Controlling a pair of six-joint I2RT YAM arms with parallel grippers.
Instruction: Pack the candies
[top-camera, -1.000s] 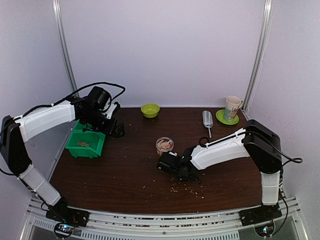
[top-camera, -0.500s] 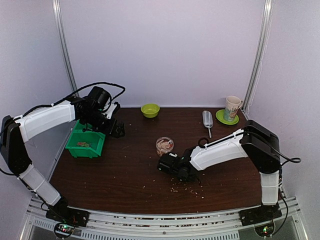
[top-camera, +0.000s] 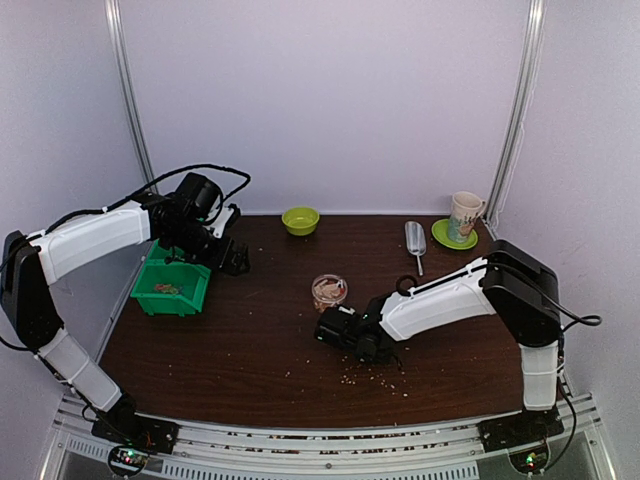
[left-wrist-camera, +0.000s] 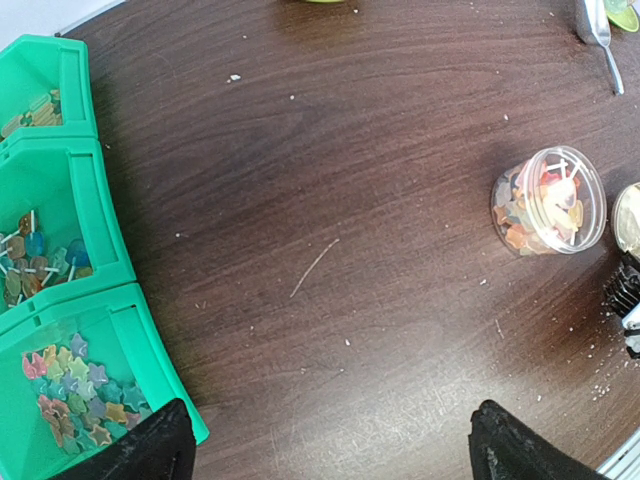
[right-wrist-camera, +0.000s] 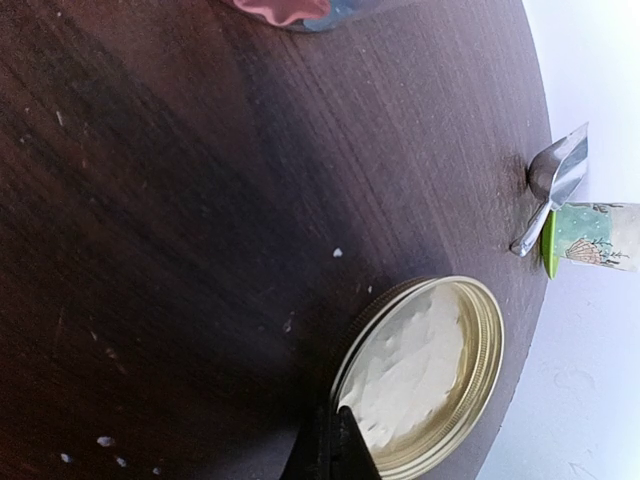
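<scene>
- Candies (left-wrist-camera: 540, 200) sit in the clear jar (top-camera: 329, 290) mid-desk, with more in the green bin (top-camera: 168, 288) at the left edge.
- My right jaws look pinched on the lid (right-wrist-camera: 425, 375) rim. The jar's just beyond them toward the back edge, so the right arm's nearer.
- Left jaws are spread wide by the bin.

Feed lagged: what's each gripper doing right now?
Left gripper: open, holding nothing.
Right gripper: shut at the rim of the gold lid; whether it grips it cannot be told.
</scene>
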